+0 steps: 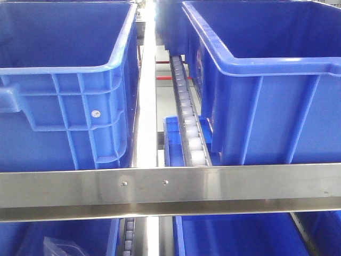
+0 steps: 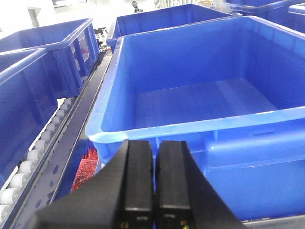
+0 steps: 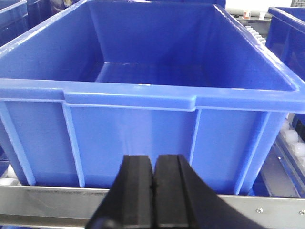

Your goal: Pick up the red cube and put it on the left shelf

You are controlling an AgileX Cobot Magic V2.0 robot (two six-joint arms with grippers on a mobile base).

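- Left gripper (image 2: 153,191): black fingers (image 2: 138,181) pressed together, only a thin seam between them, nothing held.
- Right gripper (image 3: 153,191): fingers (image 3: 137,191) likewise closed flat against each other, nothing held.
- Straight ahead of the left fingers: large blue bin (image 2: 200,119), open top, interior bare as far as visible.
- Below and left of the left fingers, in the gap under that bin's rim: a red textured patch (image 2: 86,169), partly hidden. Cannot tell if this is the red cube.
- Further left of the left fingers: white roller track (image 2: 33,157), then more blue bins (image 2: 43,62).
- Straight ahead of the right fingers: another blue bin (image 3: 143,90), interior bare, sitting behind a steel shelf rail (image 3: 267,207).
- Front view: two blue bins side by side, left bin (image 1: 64,90) and right bin (image 1: 266,80), with a roller track (image 1: 189,122) between them and a steel crossbar (image 1: 170,186) in front.
- Lower level below the crossbar: further blue bins; the left one holds a clear plastic bag (image 1: 64,246).
- No cube identifiable in the front or right wrist views.
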